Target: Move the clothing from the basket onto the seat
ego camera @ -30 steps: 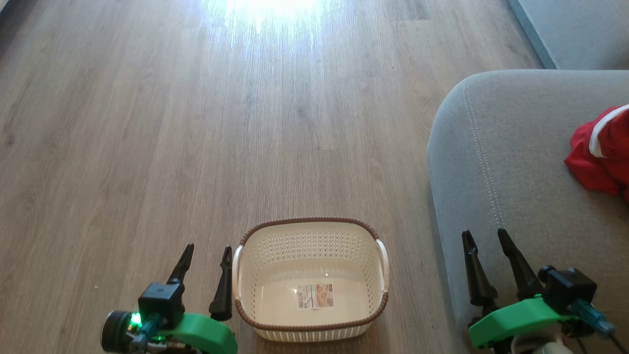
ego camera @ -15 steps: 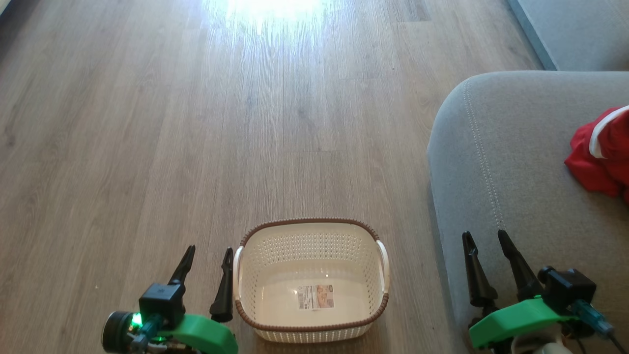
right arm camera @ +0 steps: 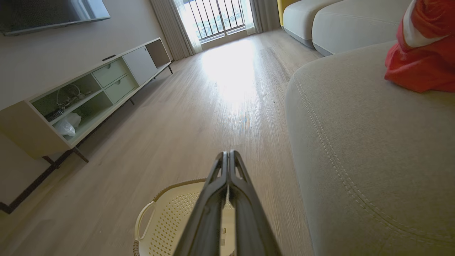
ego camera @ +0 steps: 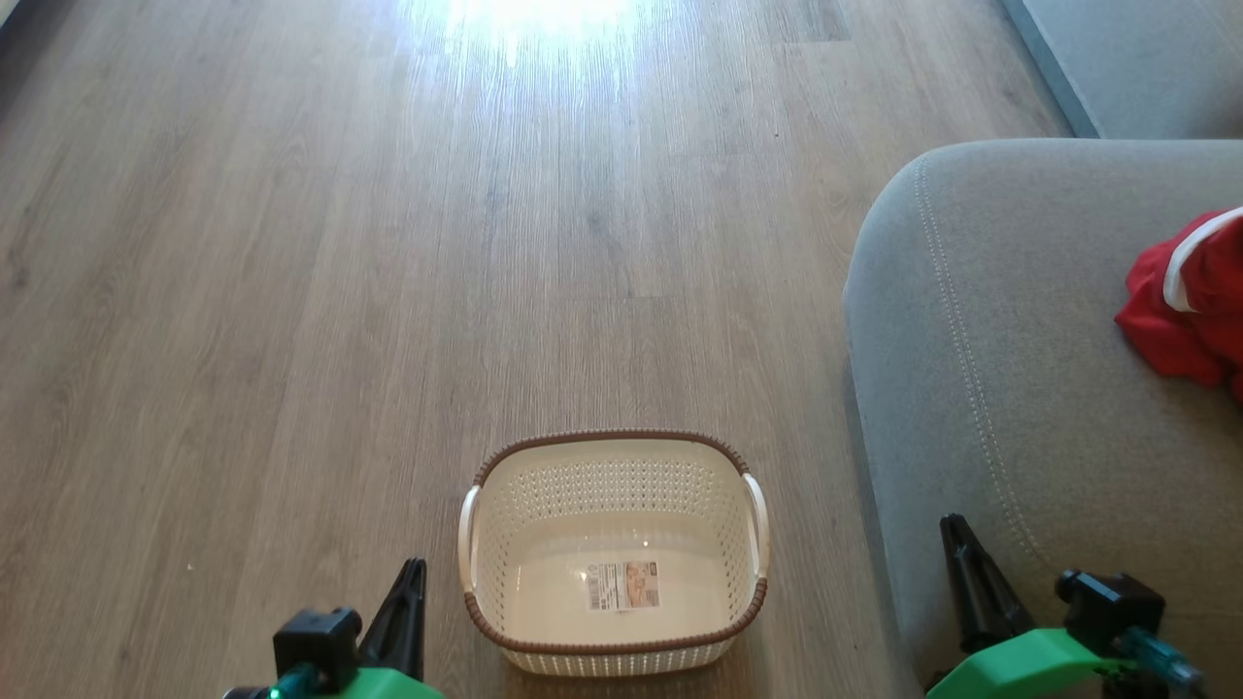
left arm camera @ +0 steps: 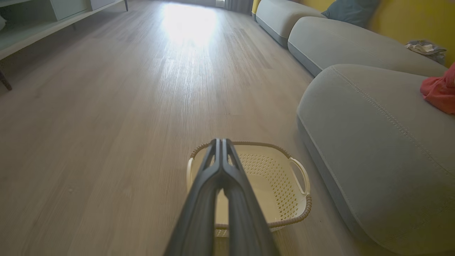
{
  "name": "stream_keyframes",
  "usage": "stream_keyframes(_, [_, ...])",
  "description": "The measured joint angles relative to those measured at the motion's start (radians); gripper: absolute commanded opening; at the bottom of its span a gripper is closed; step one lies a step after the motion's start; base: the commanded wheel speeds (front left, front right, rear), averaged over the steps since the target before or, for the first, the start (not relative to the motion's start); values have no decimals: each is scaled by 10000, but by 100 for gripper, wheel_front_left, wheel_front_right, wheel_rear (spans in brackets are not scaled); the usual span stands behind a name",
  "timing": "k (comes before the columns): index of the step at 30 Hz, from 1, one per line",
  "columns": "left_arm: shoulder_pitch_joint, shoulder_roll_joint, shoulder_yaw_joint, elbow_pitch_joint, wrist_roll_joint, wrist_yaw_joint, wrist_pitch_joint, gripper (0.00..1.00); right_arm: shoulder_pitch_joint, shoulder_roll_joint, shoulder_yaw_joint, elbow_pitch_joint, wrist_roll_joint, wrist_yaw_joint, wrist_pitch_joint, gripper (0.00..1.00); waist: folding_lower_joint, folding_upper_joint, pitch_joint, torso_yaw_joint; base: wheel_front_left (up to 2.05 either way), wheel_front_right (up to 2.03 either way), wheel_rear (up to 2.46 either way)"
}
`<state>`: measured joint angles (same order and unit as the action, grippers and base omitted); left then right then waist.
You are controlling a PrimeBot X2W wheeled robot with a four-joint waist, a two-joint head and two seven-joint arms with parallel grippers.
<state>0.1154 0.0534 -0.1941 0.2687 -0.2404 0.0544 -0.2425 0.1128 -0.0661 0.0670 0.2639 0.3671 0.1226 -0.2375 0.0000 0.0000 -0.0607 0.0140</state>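
The cream basket (ego camera: 612, 466) with the brown rim stands on the wood floor, holding nothing but its label (ego camera: 623, 585). Red clothing (ego camera: 1180, 311) with white trim lies bunched on the grey seat (ego camera: 981, 320) at the right edge; I cannot tell one garment from two. My left gripper (ego camera: 415, 565) is shut and empty, low beside the basket's left side. My right gripper (ego camera: 953, 525) is shut and empty over the seat's near corner. The left wrist view shows shut fingers (left arm camera: 220, 156) above the basket (left arm camera: 284, 177); the right wrist view shows shut fingers (right arm camera: 227, 170), the basket (right arm camera: 167, 217) and the clothing (right arm camera: 423, 57).
Another grey sofa section (left arm camera: 348, 39) lies beyond the seat, with a blue cushion (left arm camera: 350, 9) and a crumpled grey cloth (left arm camera: 424, 48). A low TV cabinet (right arm camera: 89, 92) lines the left wall. Open wood floor (ego camera: 486, 243) stretches ahead of the basket.
Both grippers went from open to shut and drew back toward the bottom edge of the head view. The basket and the clothing stayed put.
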Motion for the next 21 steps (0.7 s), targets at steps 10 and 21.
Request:
stream_keyframes(10, [-129,2,157,2,-1158,-173,255,0,-13,0,-113,2,1053,0,232,0,0,0,55,-11,0,0,0])
stream_keyframes(21, [-223,4,374,4,-2424,-343,579,0,-136,0,-274,6,2213,0,541,0,0,0,114,-24,0,0,0])
